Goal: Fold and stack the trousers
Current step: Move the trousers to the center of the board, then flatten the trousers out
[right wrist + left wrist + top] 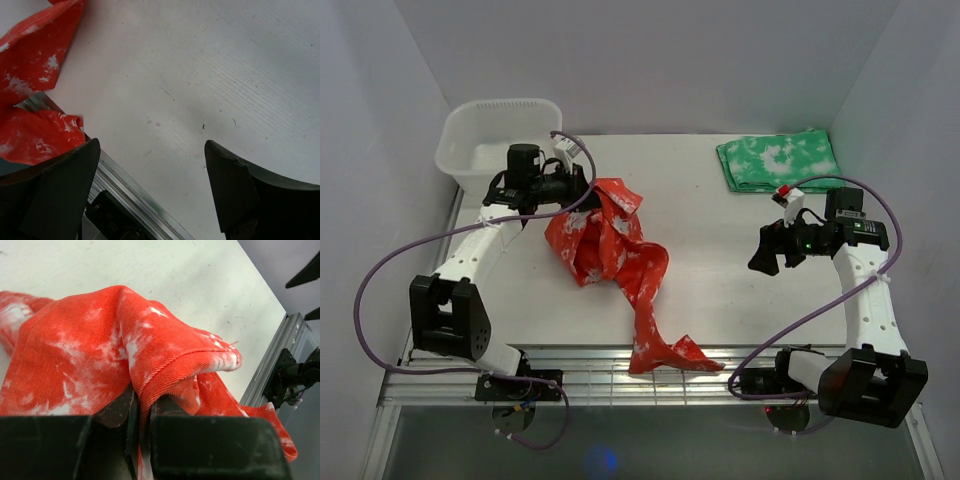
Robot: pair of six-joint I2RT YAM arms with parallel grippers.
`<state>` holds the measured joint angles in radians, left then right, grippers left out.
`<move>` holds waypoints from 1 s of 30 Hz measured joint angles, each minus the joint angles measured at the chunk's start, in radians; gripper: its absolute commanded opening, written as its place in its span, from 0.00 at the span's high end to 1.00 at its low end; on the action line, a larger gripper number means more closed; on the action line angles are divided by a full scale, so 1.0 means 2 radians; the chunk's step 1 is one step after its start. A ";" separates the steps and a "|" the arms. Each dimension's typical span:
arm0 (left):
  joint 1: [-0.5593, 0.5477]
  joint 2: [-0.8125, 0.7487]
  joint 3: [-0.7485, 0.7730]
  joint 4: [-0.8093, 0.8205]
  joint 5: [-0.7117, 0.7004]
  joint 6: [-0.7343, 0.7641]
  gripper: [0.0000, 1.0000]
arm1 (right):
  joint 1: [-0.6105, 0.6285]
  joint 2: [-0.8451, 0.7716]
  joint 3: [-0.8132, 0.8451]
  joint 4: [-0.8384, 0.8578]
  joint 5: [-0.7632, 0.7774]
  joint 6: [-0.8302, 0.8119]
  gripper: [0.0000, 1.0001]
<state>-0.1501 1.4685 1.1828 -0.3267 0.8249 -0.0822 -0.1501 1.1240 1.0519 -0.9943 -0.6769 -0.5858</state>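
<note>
White table (720,290). Red-orange tie-dye trousers (610,250): crumpled, trailing from left gripper (142,410) to the table's near edge. White basket (485,140) just behind that gripper. Folded green cloth (778,160) beyond right gripper (772,252). Left jaws pinch a raised trouser fold. Right jaws spread wide, empty, over bare table.

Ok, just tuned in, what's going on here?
The left gripper is shut on a fold of the red-orange trousers, which lie crumpled on the table, one leg trailing to its near edge. The right gripper hangs open above a bare patch, holding nothing. A folded green cloth sits at the far right.
</note>
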 measured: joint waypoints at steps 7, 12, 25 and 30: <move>-0.074 0.031 0.074 -0.015 -0.004 -0.007 0.60 | 0.014 0.017 0.014 0.051 -0.034 0.039 0.10; -0.093 0.035 0.081 -0.029 0.002 -0.023 0.34 | 0.067 0.038 0.016 0.096 -0.043 0.058 0.10; -0.051 0.046 0.036 -0.130 -0.067 0.085 0.33 | 0.209 0.134 -0.010 0.143 0.029 0.099 0.10; -0.048 0.028 0.004 -0.118 -0.058 0.094 0.09 | 0.221 0.158 -0.010 0.183 0.046 0.120 0.10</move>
<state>-0.2459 1.5238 1.1908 -0.5632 0.7086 0.1062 0.2913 1.4391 1.0317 -0.6292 -0.5842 -0.3462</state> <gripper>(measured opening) 0.879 0.904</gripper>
